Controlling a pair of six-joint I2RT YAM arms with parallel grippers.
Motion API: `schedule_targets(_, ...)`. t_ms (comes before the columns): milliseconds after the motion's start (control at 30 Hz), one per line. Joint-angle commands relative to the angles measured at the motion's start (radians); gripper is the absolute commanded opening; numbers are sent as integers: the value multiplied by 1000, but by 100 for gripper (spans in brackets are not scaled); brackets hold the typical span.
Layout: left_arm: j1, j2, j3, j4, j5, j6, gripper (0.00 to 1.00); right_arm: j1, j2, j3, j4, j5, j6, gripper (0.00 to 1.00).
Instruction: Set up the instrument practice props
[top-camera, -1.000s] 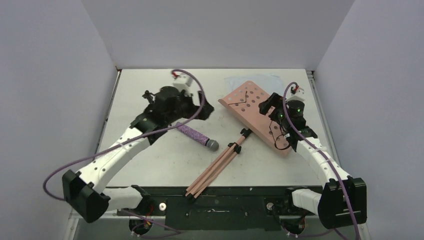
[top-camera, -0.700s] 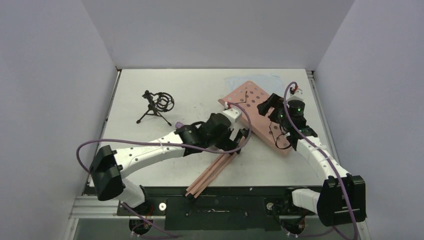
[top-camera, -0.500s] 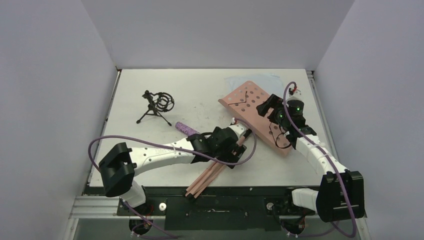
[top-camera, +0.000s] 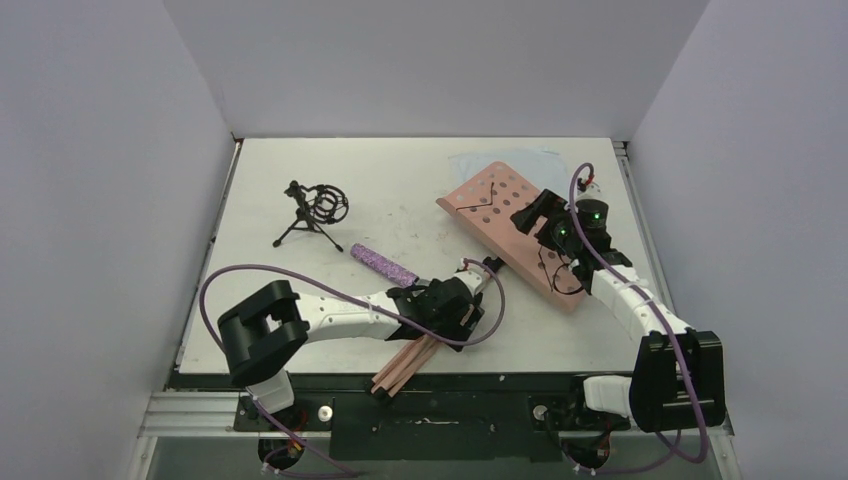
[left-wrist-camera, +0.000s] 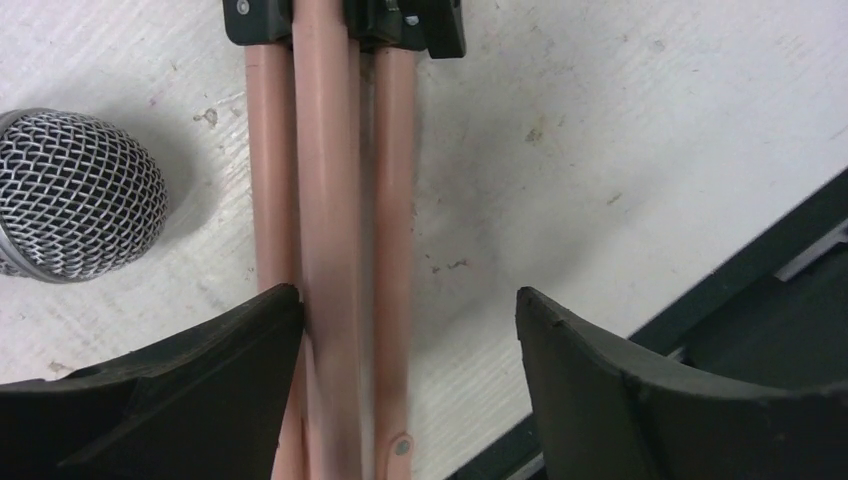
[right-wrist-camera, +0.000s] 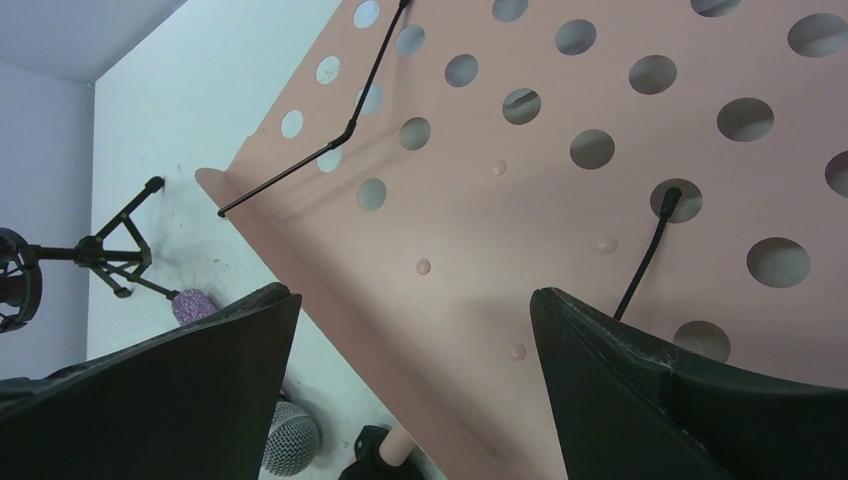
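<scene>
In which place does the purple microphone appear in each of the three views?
Top external: microphone lies mid-table; only its purple handle shows.
Left wrist: its grey mesh head, at the left edge.
Right wrist: bottom left, handle end and grey mesh head showing.
Shared landmark: the pink music stand, next to it in every view.

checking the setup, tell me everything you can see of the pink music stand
The pink music stand lies collapsed on the table, not standing. Its smooth perforated desk carries thin black wire page holders and lies at the right rear. Three tubes, folded together below a black collar, point toward the near edge; the left gripper straddles them, fingers open.
</scene>
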Motion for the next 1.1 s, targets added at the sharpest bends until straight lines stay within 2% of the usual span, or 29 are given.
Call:
schedule_targets(0, -5, 27, -24, 126, -3, -23, 69, -11, 11, 39, 46, -40, 17, 90)
schedule_targets(200, 36, 29, -49, 134, -46, -57, 51, -16, 21, 68, 24, -55, 19, 90)
schedule_targets(400, 149, -23, -137, 227, 44, -73, 38, -18, 22, 92, 4, -62, 15, 90)
schedule_targets(700, 265, -104, -225, 217, 58, -108, 29, -26, 26, 104, -18, -51, -3, 90)
schedule_targets(900, 329, -213, -306, 202, 62, -143, 24, -38, 26, 80, -18, -49, -8, 90)
schedule_targets(1067, 379, -294, -374, 210, 83, -153, 24, -72, 56, 32, 41, -137, 35, 90)
